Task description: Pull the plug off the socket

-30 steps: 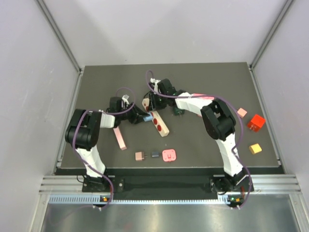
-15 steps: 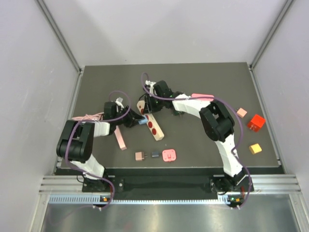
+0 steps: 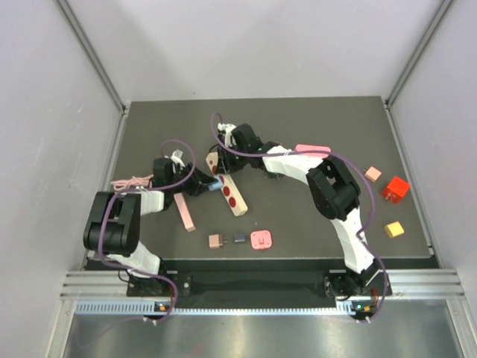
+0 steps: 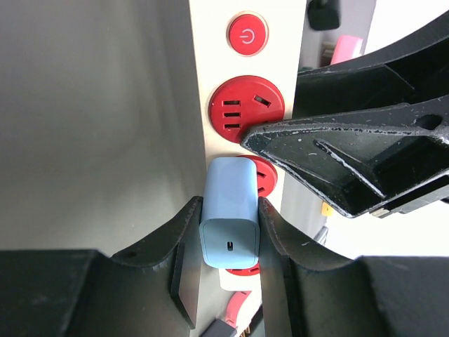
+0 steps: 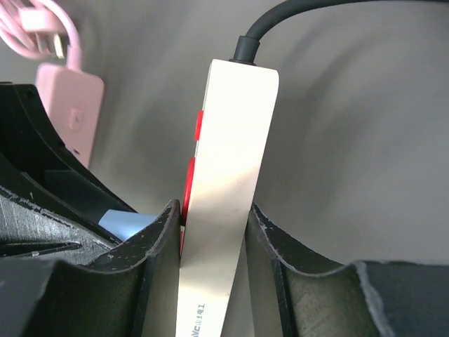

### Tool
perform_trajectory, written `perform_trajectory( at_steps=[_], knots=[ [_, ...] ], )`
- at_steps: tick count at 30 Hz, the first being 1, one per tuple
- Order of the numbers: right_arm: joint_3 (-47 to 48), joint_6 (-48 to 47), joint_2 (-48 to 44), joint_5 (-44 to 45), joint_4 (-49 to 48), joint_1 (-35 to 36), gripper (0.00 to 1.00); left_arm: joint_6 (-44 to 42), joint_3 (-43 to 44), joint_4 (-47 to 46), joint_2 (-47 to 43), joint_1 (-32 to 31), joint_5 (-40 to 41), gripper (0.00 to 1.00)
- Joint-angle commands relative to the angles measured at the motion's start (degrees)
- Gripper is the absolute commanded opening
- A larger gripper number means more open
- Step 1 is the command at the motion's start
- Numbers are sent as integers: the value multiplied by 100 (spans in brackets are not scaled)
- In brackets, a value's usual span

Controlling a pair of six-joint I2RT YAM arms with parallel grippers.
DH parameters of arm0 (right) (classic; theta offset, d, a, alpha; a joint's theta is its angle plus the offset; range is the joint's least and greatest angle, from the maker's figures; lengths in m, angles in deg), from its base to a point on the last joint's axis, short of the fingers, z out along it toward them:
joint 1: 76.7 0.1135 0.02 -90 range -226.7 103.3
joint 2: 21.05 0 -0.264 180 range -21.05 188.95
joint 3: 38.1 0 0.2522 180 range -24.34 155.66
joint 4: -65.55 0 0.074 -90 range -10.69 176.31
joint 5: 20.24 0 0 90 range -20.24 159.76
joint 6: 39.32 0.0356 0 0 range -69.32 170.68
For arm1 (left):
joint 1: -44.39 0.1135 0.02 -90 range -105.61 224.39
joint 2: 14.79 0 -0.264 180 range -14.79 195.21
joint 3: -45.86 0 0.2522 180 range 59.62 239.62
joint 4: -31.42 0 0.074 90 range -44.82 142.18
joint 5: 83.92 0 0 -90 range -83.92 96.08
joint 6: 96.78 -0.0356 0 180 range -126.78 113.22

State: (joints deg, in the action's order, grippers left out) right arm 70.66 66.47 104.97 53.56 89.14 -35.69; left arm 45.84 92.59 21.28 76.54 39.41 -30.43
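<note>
A cream power strip (image 3: pixel 231 192) with red sockets (image 4: pixel 248 104) lies slanted at mid-table. A light blue plug (image 4: pixel 229 210) stands in the strip's second red socket, and its prongs are hidden. My left gripper (image 4: pixel 229 206) is shut on the blue plug, one finger on each side of it. My right gripper (image 5: pixel 214 210) is shut on the strip's side walls (image 5: pixel 228 161) near its cable end. In the top view the left gripper (image 3: pixel 204 186) comes in from the left and the right gripper (image 3: pixel 223 162) from the right. The two grippers sit almost against each other.
A pink bar (image 3: pixel 184 212) lies left of the strip. A small pink plug (image 3: pixel 215 240), a dark plug (image 3: pixel 238 238) and a pink square adapter (image 3: pixel 261 239) sit near the front. Red (image 3: pixel 395 189), yellow (image 3: pixel 393 229) and pink (image 3: pixel 373 173) blocks sit at the right. A pink cable (image 3: pixel 130 181) lies at the left edge.
Both grippers and the strip have shifted left, the strip turning with them. The left arm has swung out leftward. Both grips are unchanged.
</note>
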Motion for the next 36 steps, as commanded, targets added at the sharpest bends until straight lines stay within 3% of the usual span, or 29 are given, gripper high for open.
perform_trajectory(
  at_steps=[1, 8, 13, 16, 25, 36],
  knots=[
    [176, -1140, 204, 2727, 502, -577, 0, -181, -80, 271, -642, 435, -198, 0],
    [615, -1087, 458, 3404, 784, -384, 0, -323, -54, 685, -1012, 462, -93, 0],
    [722, -745, 538, 3124, 916, -489, 0, -436, -45, 773, -1100, 462, -111, 0],
    [852, -604, 590, 3386, 1082, -480, 0, -533, -97, 843, -1152, 603, -23, 0],
    [1205, -182, 889, 3440, 1531, -595, 0, -419, -484, 290, -1337, 611, -22, 0],
    [836, -76, 775, 2974, 1399, -981, 0, -34, -695, -245, -1399, 919, -339, 0]
  ],
)
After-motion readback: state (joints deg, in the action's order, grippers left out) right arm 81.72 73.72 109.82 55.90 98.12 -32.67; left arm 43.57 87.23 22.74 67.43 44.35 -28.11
